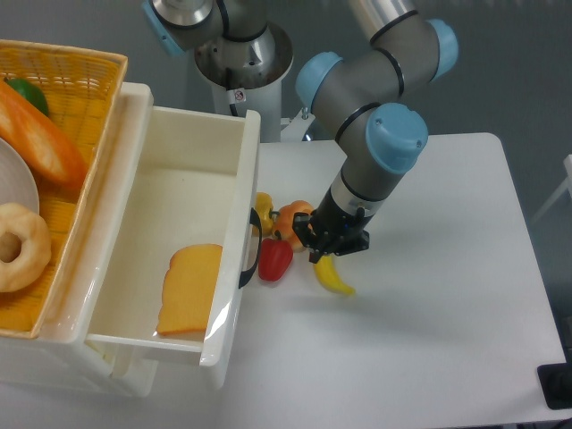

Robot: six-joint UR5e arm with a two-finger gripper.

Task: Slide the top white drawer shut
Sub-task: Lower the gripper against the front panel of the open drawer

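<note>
Top white drawer (170, 241) pulled fully out over counter's (447, 340) left edge. Gripper (332, 243) low above banana (334, 275); finger spread impossible to tell. Risk: sweeping fruit into drawer front, jamming closure.

Top white drawer (170, 192): glossy white plastic box, the upper drawer of the white cabinet, shown pulled fully open towards the right. Its interior is exposed and holds a single slice of toast lying flat near the front corner. A black curved handle (253, 248) sits on the outer face of the drawer front.
</note>
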